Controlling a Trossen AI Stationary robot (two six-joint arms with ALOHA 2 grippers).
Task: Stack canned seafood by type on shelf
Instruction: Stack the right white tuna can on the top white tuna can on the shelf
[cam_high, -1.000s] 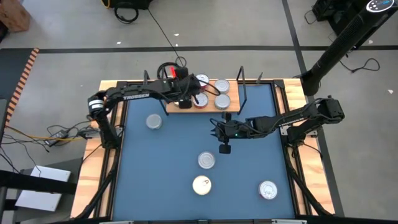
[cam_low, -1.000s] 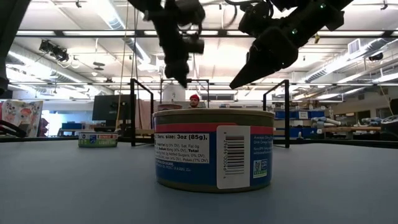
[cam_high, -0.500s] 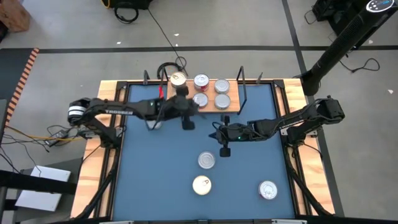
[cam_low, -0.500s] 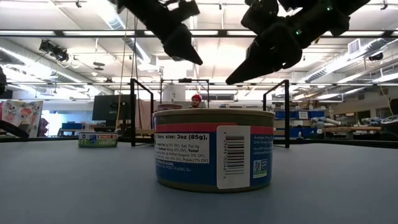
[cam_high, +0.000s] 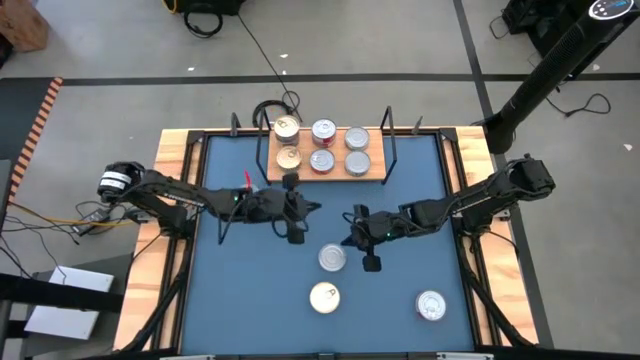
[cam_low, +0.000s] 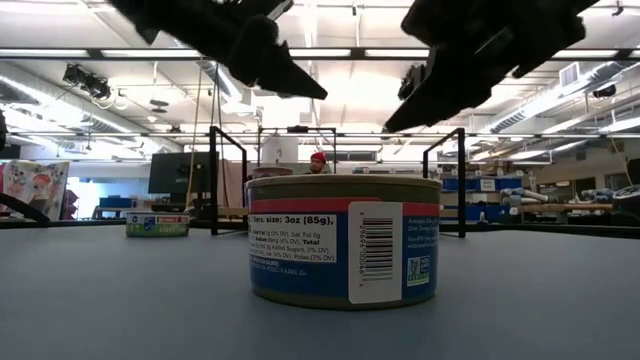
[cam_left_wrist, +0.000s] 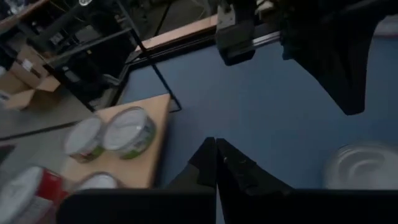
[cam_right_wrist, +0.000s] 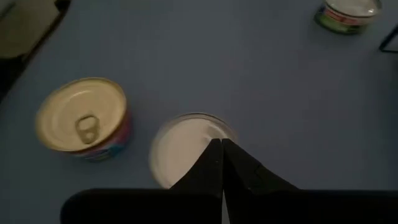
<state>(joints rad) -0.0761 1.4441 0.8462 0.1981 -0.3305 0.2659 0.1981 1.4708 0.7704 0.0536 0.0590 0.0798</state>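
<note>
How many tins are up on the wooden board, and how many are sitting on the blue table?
Tins on the wooden board: 6
Tins on the blue table: 4 (three show from above, e.g.; one shows in the low and right wrist views)
Total: 10

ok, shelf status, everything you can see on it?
The shelf is a light-wood board with black wire frames at both ends, lying flat at the blue table's far edge. Six round cans sit on it in two rows of three, silver or gold tops, some with red sides. Its right end is bare. Neither gripper touches it.
</note>
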